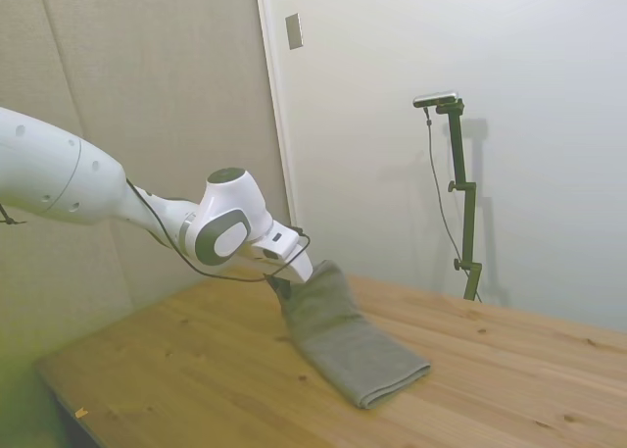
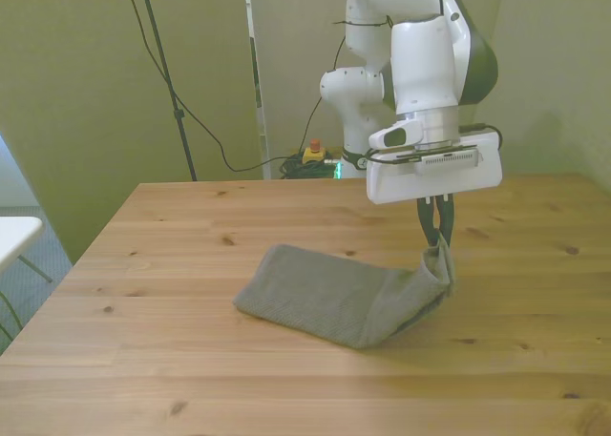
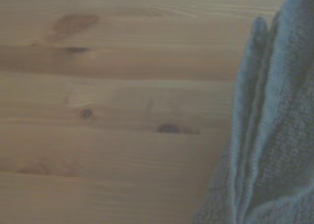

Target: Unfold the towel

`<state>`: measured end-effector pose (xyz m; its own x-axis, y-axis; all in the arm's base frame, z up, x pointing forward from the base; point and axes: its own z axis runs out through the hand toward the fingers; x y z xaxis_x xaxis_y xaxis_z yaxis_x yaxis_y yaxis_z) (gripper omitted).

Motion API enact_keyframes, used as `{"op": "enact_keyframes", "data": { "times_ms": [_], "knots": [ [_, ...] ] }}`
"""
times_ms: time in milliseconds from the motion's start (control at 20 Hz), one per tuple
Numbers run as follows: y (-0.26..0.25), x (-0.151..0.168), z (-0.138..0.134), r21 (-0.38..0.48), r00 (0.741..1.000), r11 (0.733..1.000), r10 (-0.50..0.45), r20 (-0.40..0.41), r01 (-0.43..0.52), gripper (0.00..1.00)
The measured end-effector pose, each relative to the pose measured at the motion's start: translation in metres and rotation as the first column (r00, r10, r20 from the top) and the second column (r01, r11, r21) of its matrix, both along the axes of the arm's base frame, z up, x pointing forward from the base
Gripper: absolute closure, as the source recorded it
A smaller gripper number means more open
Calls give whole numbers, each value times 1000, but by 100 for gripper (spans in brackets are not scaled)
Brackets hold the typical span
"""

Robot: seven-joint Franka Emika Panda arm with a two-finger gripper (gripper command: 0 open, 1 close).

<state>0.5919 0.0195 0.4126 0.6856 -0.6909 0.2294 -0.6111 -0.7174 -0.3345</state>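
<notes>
the broad pale wooden plank table (image 2: 191, 360) carries everything here. on it lies the small grey-olive terry cloth towel (image 2: 329, 298), still doubled over, its long axis running across the front view from a flat end at that view's left to a raised end at that view's right. most of the cloth rests flat on the boards; only the right-hand end is drawn up off the wood into a short peak, with layered edges visible close up in the wrist view (image 3: 274, 136).

above that peak hangs the white franka arm's two-finger gripper (image 2: 437, 234), its dark fingers drawn close together and pinching the lifted edge of the towel. the rest of the towel therefore trails away from the gripper toward the front view's left, and in the side view (image 1: 358, 350) it slopes down from the pinch toward the camera.

that is the relation the next move likely turns on: the held edge sits at one end of the long axis, so carrying it away from the flat body, rather than over it, looks like what would open the fold. whether one layer or both are gripped cannot be told.
</notes>
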Motion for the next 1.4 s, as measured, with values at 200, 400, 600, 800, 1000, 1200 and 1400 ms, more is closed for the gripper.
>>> {"op": "enact_keyframes", "data": {
  "times_ms": [200, 400, 600, 800, 1000, 1200, 1400],
  "knots": [
    [10, -1, -3, 1, 1000, 1000, 16, -7, -16, 0],
    [17, -4, -7, 1, 999, 1000, 29, -15, -29, 0],
    [22, -5, -7, 2, 999, 999, 37, -15, -37, 0],
    [28, -6, -2, 3, 999, 999, 48, -10, -48, 0],
    [37, -10, 6, 6, 998, 998, 67, -22, -66, 0],
    [33, -20, 19, -58, 996, 998, -12, -91, 6, 0],
    [43, -38, 50, -116, 966, 982, -168, -196, 147, 0]
  ]
}}
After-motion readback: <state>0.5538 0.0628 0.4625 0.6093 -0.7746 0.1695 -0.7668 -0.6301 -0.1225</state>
